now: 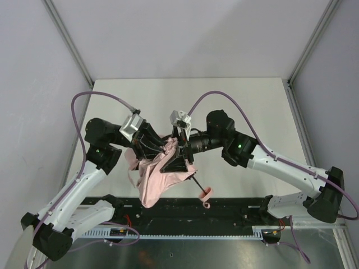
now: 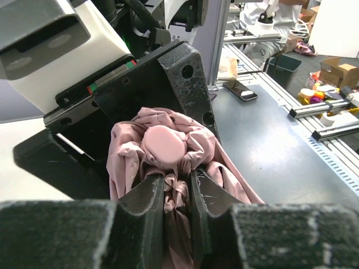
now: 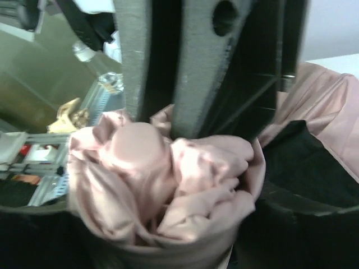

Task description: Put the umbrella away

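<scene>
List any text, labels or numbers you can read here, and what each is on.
None can be read.
The umbrella shows plain pink fabric with no print.
The cardboard box far behind in the left wrist view is too small and blurred to read.

text: none legible | labels: none legible | numbers: none legible
</scene>
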Action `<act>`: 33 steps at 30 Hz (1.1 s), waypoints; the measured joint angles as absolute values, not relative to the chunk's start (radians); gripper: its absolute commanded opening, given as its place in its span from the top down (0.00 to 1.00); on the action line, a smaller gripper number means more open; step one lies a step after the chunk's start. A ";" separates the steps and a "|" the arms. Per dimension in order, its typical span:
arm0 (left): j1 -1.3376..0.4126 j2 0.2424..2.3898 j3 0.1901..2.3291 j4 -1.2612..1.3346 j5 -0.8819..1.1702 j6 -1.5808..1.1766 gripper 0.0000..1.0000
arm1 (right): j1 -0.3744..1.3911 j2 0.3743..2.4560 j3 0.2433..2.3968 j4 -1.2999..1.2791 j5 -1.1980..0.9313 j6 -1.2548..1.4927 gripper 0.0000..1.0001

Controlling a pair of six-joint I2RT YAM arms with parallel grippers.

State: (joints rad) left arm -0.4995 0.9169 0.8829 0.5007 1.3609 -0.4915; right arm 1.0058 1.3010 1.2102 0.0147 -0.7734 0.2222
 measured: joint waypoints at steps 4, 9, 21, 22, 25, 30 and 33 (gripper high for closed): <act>-0.502 0.917 0.883 0.480 1.354 -0.488 1.00 | 1.008 1.300 1.198 0.034 -0.828 0.239 0.88; -0.506 0.918 0.883 0.445 1.321 -0.487 0.90 | 0.993 1.269 1.158 0.054 -0.831 0.237 1.00; -0.340 0.881 0.900 0.498 1.093 -0.580 0.01 | 0.902 1.153 0.904 0.106 -0.754 0.297 1.00; -0.297 0.866 0.902 0.481 1.055 -0.599 0.01 | 0.883 1.148 0.887 0.090 -0.726 0.301 1.00; -0.208 0.836 0.916 0.381 0.939 -0.626 0.01 | 0.844 1.112 0.857 0.041 -0.623 0.311 1.00; -0.238 0.817 0.917 0.184 0.799 -0.604 0.01 | 0.788 0.994 0.852 0.015 -0.370 0.326 1.00; -0.386 0.799 0.883 0.101 0.679 -0.562 0.01 | 0.745 0.958 0.853 0.033 -0.294 0.330 1.00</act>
State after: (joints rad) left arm -0.3862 0.7990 0.8825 0.1009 0.6788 -0.5625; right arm 0.7452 0.9577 0.8532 0.0334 -0.2939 0.3302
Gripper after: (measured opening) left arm 0.994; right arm 0.427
